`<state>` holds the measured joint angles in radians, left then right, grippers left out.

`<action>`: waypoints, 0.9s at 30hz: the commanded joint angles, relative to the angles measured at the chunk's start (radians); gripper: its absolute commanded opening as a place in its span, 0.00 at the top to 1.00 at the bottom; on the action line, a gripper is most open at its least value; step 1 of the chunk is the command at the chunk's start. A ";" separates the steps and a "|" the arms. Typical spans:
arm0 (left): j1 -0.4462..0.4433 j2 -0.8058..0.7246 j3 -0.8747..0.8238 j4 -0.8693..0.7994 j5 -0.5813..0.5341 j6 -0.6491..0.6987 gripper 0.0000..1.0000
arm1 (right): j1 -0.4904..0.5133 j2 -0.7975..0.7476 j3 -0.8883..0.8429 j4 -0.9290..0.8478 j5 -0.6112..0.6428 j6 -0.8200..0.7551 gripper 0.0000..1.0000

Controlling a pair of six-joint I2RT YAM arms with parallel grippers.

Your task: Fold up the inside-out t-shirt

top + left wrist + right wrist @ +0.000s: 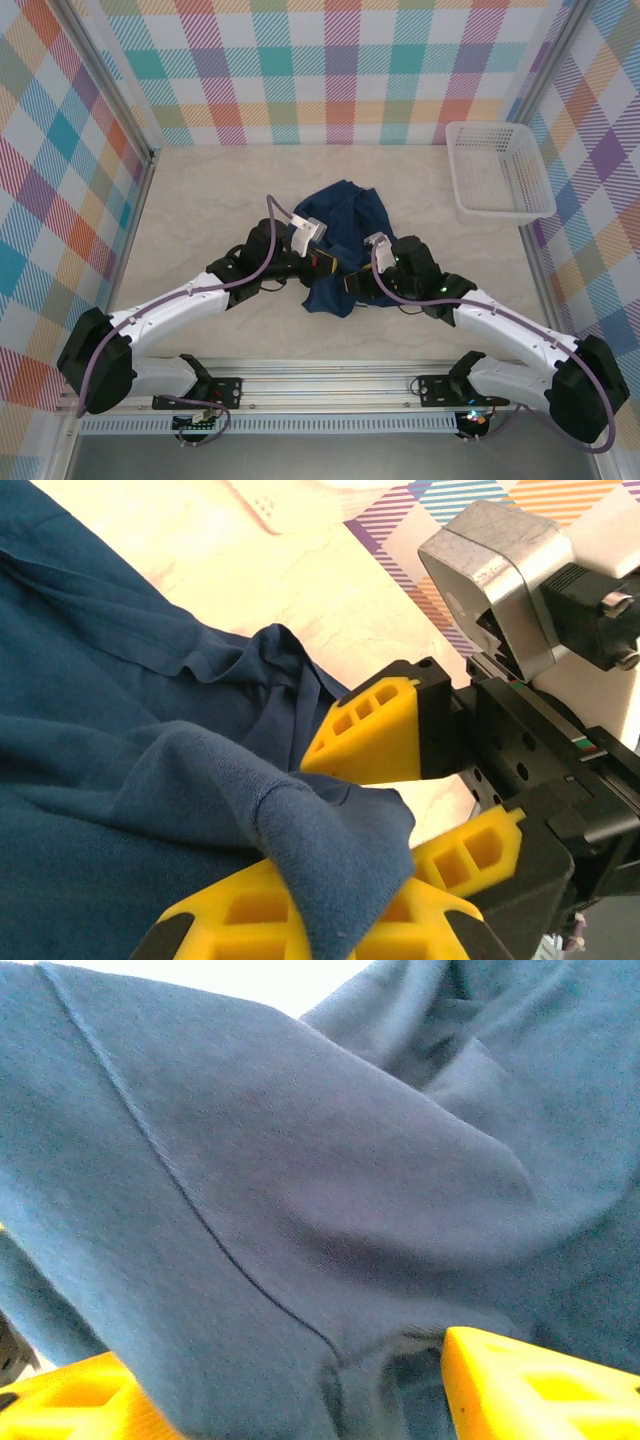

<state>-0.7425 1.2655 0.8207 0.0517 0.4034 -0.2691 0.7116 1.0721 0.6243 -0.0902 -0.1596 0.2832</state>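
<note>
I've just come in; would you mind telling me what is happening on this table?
Two robot arms are working on a dark blue t-shirt, which lies crumpled in a heap at the middle of the table, not yet folded. The left hand is shut on a fold of cloth held up over the heap's middle. The right hand is close beside it, jaws apart with cloth lying loosely between them. A white basket sits at the far right.

basket far right, t-shirt centre — left gripper, right gripper raised over its middle
</note>
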 commanded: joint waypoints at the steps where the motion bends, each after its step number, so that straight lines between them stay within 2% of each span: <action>1: 0.005 -0.013 0.001 -0.006 0.020 -0.015 1.00 | 0.020 0.026 -0.002 0.108 -0.068 -0.007 0.32; 4: 0.006 -0.015 0.002 -0.003 0.045 -0.015 1.00 | 0.030 0.068 0.013 0.097 0.000 -0.011 0.31; 5: 0.005 -0.018 -0.003 -0.001 0.047 -0.012 1.00 | 0.030 0.088 0.026 0.092 0.034 -0.008 0.35; 8: 0.005 -0.038 -0.009 -0.023 0.015 0.009 1.00 | 0.029 0.114 0.058 0.103 0.076 0.001 0.73; 9: 0.008 -0.048 -0.009 -0.048 -0.025 0.018 1.00 | 0.024 0.097 0.056 0.109 0.045 -0.007 0.82; 11: 0.014 -0.066 -0.013 -0.092 -0.124 0.025 1.00 | -0.003 0.044 0.027 0.136 -0.075 -0.012 0.94; 14: 0.017 -0.058 -0.009 -0.148 -0.324 0.026 1.00 | -0.077 -0.026 -0.038 0.244 -0.346 0.032 0.98; 16: 0.017 -0.046 -0.007 -0.160 -0.398 0.040 1.00 | -0.112 -0.048 -0.070 0.311 -0.460 0.071 1.00; 18: 0.017 -0.037 -0.002 -0.160 -0.427 0.044 1.00 | -0.133 -0.051 -0.089 0.370 -0.552 0.095 1.00; 22: 0.015 -0.027 0.003 -0.151 -0.456 0.047 0.99 | -0.142 -0.045 -0.090 0.404 -0.660 0.077 1.00; 25: 0.017 -0.007 0.014 -0.154 -0.461 0.048 0.92 | -0.146 -0.014 -0.082 0.426 -0.735 0.062 1.00; 27: 0.016 0.001 0.019 -0.159 -0.465 0.054 0.87 | -0.146 0.021 -0.050 0.374 -0.778 0.026 0.99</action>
<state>-0.7391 1.2469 0.8211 -0.0769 0.0341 -0.2310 0.5713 1.0679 0.5404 0.2573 -0.7738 0.3504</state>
